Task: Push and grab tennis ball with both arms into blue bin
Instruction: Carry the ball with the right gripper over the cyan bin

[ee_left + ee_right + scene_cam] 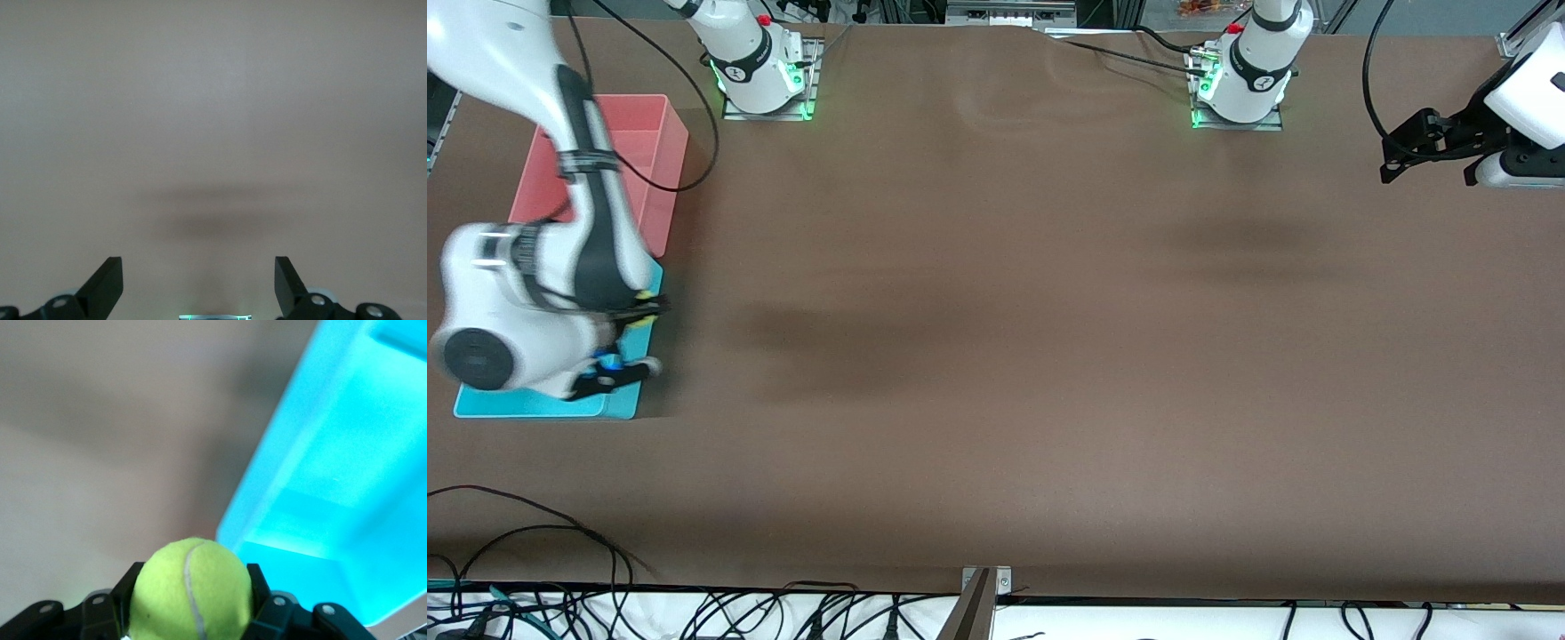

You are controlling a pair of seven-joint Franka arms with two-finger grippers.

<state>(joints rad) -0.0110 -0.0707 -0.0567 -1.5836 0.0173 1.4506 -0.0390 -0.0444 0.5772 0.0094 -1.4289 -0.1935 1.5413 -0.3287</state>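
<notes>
My right gripper (190, 613) clamps tennis ball (190, 590) | over blue bin's (534, 404) rim, cavity just beside | my left gripper (199, 287) spread wide, waiting over bare table (1049, 356).

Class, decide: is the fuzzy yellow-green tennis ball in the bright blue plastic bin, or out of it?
Out. The tennis ball sits clamped in the right gripper, above the table beside the blue bin.

tennis ball (190, 590) over blue bin (347, 480) rim

No readable text, labels, or numbers anywhere
</notes>
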